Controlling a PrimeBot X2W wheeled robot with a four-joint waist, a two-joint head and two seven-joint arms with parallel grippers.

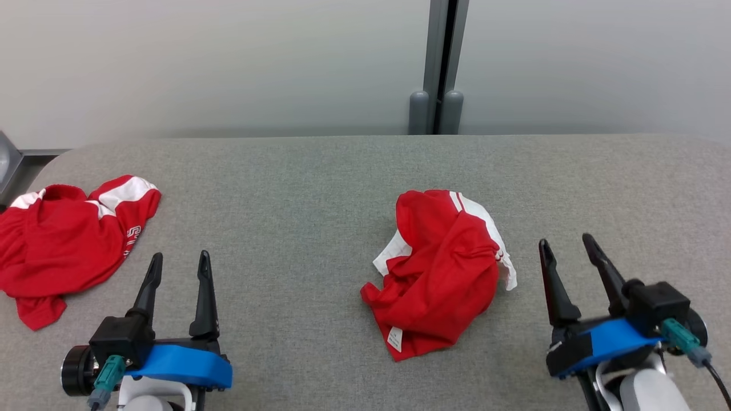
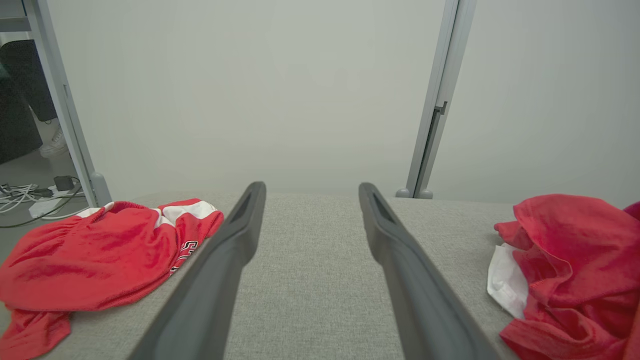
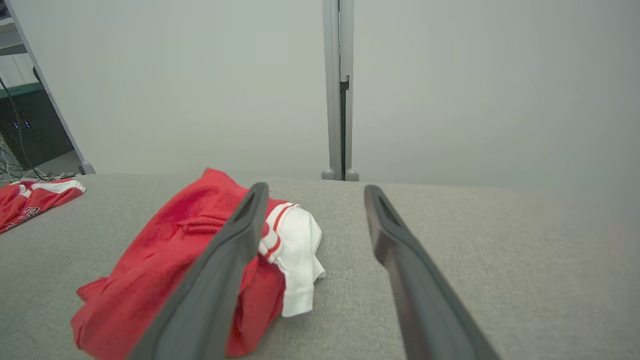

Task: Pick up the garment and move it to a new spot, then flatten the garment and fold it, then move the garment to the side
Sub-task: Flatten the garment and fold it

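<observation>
A crumpled red garment (image 1: pixel 440 268) with white trim and a white label lies in a heap on the grey table (image 1: pixel 308 188), right of centre. In the left wrist view this garment (image 2: pixel 570 270) sits at the right edge; in the right wrist view the same heap (image 3: pixel 175 280) lies left of and partly behind the left finger. My left gripper (image 1: pixel 180 256) (image 2: pixel 311 187) hovers open at the lower left, with nothing between its fingers. Just right of the garment, my right gripper (image 1: pixel 566 240) (image 3: pixel 315 187) is open and holds nothing.
A second red and white garment (image 1: pixel 63 240) (image 2: pixel 95 260) (image 3: pixel 35 197) lies bunched at the table's left edge. A grey wall with a vertical post (image 1: pixel 437 68) stands behind the far edge. Cables lie on the floor (image 2: pixel 30 200) beyond the left end.
</observation>
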